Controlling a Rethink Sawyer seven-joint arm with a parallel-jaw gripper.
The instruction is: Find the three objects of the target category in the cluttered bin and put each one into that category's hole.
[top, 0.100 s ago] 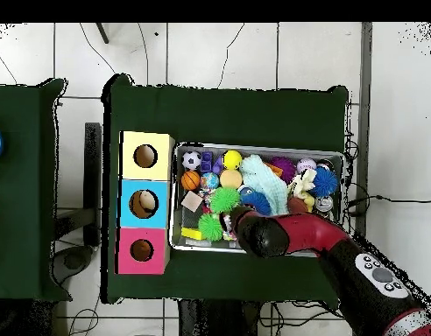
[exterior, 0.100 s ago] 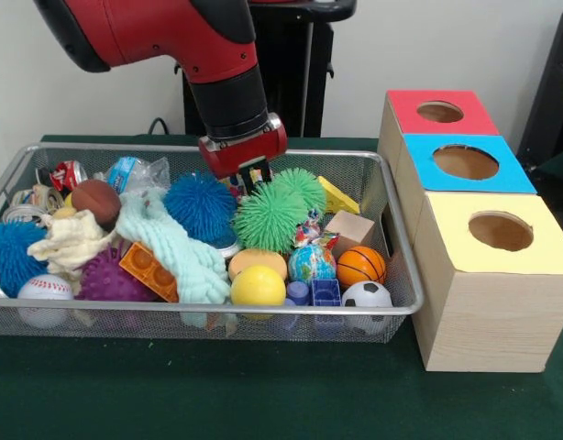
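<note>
Pincer point(exterior, 0.100 s ago: 254, 177) sits low inside the wire bin point(exterior, 0.100 s ago: 391, 240), between the blue spiky ball point(exterior, 0.100 s ago: 200, 206) and green spiky ball point(exterior, 0.100 s ago: 270, 216); its fingers are slightly parted; whether they grip anything cannot be told. Three boxes point(exterior, 0.100 s ago: 488, 307) with holes stand beside the bin on the desk point(exterior, 0.100 s ago: 263, 394).

Dark green cloth over the table point(exterior, 0.100 s ago: 263, 403), smooth and unmarked along the near edge. Behind, a plain pale wall point(exterior, 0.100 s ago: 447, 46), evenly lit, with a black stand point(exterior, 0.100 s ago: 304, 73) against it and a dark shape point(exterior, 0.100 s ago: 552, 92) at the right edge. From above, a floor point(top, 0.100 s ago: 210, 48) of large white tiles with dark joints, thin black cables point(top, 0.100 s ago: 149, 39) trailing across. A second green-covered table point(top, 0.100 s ago: 22, 192) alongside, separated by a strip of tile.
</note>
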